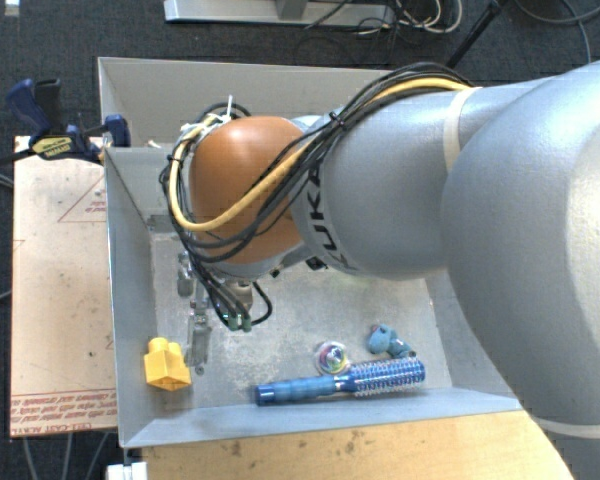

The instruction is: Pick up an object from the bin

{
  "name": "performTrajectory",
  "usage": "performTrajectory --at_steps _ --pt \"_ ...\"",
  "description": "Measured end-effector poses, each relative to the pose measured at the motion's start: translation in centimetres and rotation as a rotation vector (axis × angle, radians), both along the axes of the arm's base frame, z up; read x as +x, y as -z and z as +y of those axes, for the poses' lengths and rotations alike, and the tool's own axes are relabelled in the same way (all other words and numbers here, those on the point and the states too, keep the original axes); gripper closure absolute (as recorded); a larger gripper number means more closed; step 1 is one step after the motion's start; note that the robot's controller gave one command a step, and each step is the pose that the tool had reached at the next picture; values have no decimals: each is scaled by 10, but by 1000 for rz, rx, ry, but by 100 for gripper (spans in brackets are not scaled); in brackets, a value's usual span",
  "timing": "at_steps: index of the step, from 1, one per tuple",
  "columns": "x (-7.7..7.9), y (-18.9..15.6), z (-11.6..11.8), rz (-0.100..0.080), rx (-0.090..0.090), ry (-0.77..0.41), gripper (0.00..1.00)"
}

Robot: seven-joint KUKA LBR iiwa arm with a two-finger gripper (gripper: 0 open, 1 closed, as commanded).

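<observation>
Four small things lie loose in the grey bin: a yellow block at its left, then a blue hairbrush, a shiny ball and a teal piece along the near wall. The end effector hangs low just beside the yellow block; spread or pressed together, I cannot tell. Nothing looks lifted, so grasping and raising are seemingly left.
</observation>
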State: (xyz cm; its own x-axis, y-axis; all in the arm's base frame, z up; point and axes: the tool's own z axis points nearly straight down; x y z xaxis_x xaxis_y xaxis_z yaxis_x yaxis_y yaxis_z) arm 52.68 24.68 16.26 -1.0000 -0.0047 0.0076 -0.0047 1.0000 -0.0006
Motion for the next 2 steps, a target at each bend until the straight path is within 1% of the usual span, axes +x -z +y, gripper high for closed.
performTrajectory --at_steps 1,2 --pt "-40 93 -5 -17 4 -131 0" --pt "-43 90 3 -25 7 -265 0"
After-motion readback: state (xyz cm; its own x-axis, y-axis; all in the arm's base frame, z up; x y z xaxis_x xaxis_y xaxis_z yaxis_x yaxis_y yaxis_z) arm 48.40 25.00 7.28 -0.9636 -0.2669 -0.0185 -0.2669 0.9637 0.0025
